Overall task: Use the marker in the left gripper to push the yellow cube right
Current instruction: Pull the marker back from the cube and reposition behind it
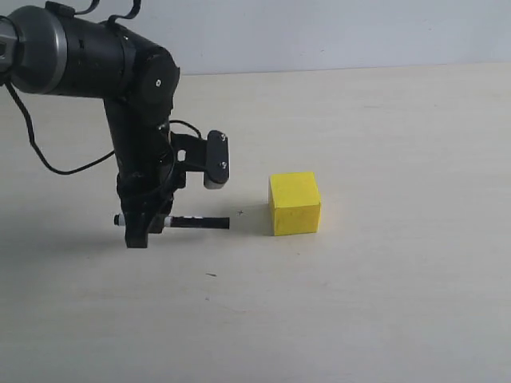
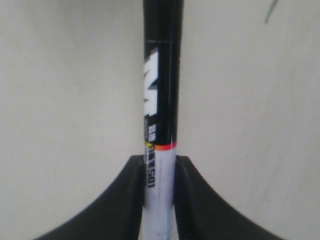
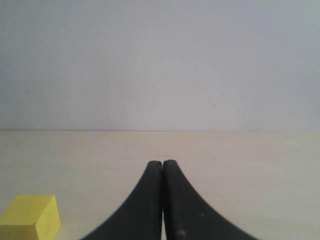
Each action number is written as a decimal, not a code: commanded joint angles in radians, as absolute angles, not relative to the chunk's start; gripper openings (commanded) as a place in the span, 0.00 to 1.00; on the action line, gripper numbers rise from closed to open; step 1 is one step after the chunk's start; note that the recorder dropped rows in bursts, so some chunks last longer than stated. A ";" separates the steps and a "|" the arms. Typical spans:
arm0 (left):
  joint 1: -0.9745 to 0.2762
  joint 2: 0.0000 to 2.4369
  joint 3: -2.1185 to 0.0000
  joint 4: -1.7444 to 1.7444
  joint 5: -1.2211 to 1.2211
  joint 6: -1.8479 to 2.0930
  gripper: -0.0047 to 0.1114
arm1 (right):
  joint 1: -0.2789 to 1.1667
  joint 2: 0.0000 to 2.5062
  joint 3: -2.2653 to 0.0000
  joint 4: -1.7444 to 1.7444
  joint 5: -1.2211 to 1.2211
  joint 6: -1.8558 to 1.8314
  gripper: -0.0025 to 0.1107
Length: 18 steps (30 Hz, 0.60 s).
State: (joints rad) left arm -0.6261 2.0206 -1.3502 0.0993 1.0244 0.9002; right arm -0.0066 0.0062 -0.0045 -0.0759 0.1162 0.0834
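The yellow cube (image 1: 295,203) rests on the pale table, right of centre. My left gripper (image 1: 146,226) points down at the table to its left, shut on the marker (image 1: 196,223), which lies level just above the surface. The marker's black end points at the cube and stops a short gap from the cube's left face. In the left wrist view the black fingers (image 2: 192,200) clamp the marker (image 2: 161,150) on its white barrel. My right gripper (image 3: 162,164) is shut and empty, and the yellow cube (image 3: 30,217) shows at the edge of its view. The right arm is outside the exterior view.
The pale table (image 1: 383,303) runs back to a grey-white wall (image 1: 335,32). A black cable (image 1: 48,155) loops off the left arm. A small dark speck (image 1: 211,275) lies in front of the gripper.
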 commanded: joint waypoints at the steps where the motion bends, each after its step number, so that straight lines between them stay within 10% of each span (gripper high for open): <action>1: -0.608 2.032 -1.459 0.019 1.060 0.909 0.04 | -0.006 0.000 0.000 -0.078 0.111 0.083 0.02; 18: -0.604 2.104 -1.511 -0.051 1.058 0.984 0.04 | -0.006 0.000 0.000 -0.078 0.111 0.083 0.02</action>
